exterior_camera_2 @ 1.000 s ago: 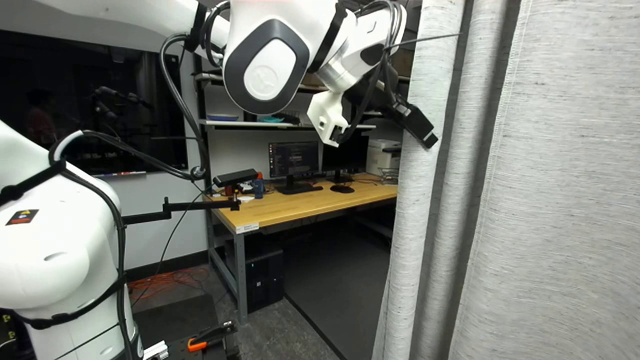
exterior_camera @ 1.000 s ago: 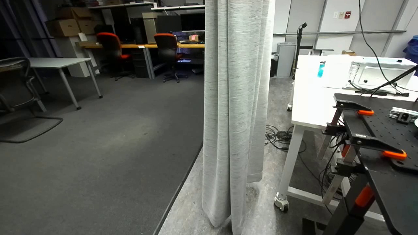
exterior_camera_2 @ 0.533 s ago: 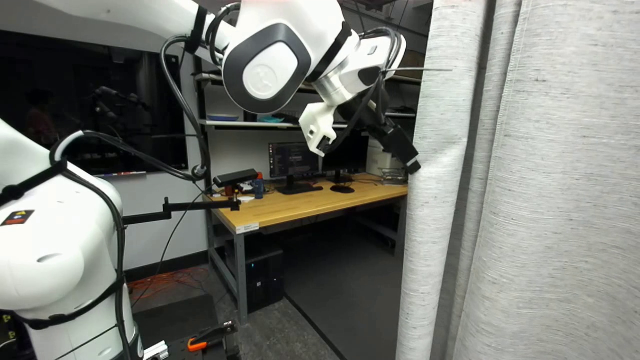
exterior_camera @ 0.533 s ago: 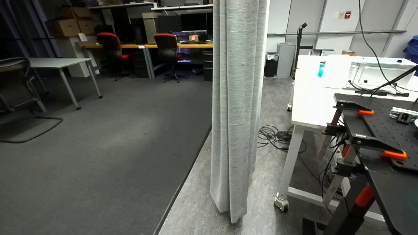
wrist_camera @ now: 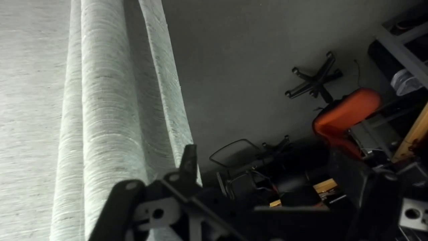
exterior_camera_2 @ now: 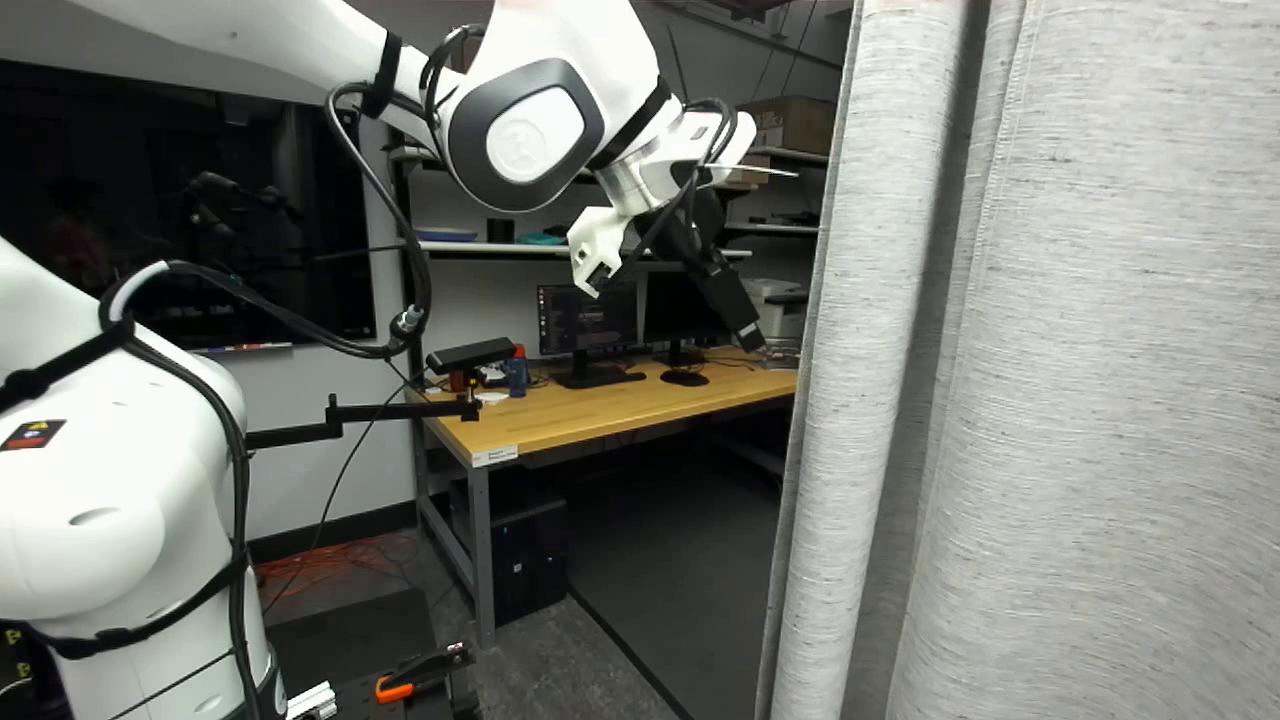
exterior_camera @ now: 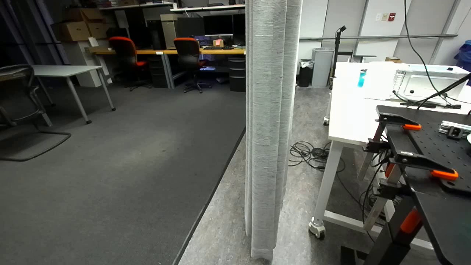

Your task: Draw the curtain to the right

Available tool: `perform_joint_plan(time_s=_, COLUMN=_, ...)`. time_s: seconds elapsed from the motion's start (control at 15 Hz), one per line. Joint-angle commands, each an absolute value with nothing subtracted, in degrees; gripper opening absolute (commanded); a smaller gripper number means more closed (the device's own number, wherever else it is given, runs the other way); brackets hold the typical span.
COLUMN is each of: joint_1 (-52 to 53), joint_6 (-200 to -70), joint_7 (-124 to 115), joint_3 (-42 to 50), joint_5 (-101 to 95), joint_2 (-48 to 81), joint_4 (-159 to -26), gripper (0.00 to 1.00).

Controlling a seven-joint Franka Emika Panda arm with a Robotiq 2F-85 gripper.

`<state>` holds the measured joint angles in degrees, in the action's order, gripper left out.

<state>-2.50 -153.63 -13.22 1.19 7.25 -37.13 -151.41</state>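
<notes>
Curtain (exterior_camera: pixel 266 129): floor-length, pale grey-white, woven, hung in vertical folds; a narrow column in an exterior view, from just past twelve o'clock to just before six; in an exterior view the curtain (exterior_camera_2: pixel 1100 350) spans one to five; in the wrist view, eight round to eleven. Gripper (wrist_camera: pixel 264 152): Robotiq, black, two-fingered, entering the wrist view from six o'clock; fingers (wrist_camera: pixel 189 164) wide apart, the one at seven overlapping the curtain's edge in that view. In an exterior view the gripper (exterior_camera_2: pixel 750 338) tilts down toward five, apart from the curtain at its three. Arm (exterior_camera_2: pixel 110 440): Franka Panda, white, dark cables strapped along it; base links at eight to nine, upper links across ten and eleven, wrist just past twelve. Desk (exterior_camera_2: pixel 640 408): wood-topped, centre toward six; two monitors (exterior_camera_2: pixel 588 315) on it, the farther partly behind the gripper; computer tower (exterior_camera_2: pixel 530 560) beneath, at seven. White table (exterior_camera: pixel 346 121): at three in an exterior view. Bar clamps (exterior_camera: pixel 397 119): two, orange-handled, at three, on the edge of a black table (exterior_camera: pixel 441 213) reaching to four. Black cables (exterior_camera: pixel 311 154): coiled on the floor, three to four. Office chairs (exterior_camera: pixel 187 48): two, orange-backed, at ten and eleven. Cantilever chair (exterior_camera: pixel 14 92): black, at nine.
</notes>
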Motion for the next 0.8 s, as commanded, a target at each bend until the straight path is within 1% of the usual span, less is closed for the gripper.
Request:
perform_joint_plan(time_s=0.0, joint_1=-3.35, joint_6=-148.12, joint_7=-18.60, joint_3=-3.23, joint_5=8.14, joint_2=-37.71, joint_4=-149.32, gripper=1.00)
perform_joint_plan(time_s=0.27, joint_1=-1.57, joint_6=-142.83, joint_7=-22.05, joint_3=-5.67, joint_5=9.61, joint_2=-36.82, joint_4=-147.55, gripper=1.00)
perform_joint_plan(time_s=0.73, joint_1=0.06, joint_6=-133.23, joint_7=-24.86, joint_3=-6.00, joint_5=14.05, joint_2=-36.32, joint_4=-144.74, gripper=1.00)
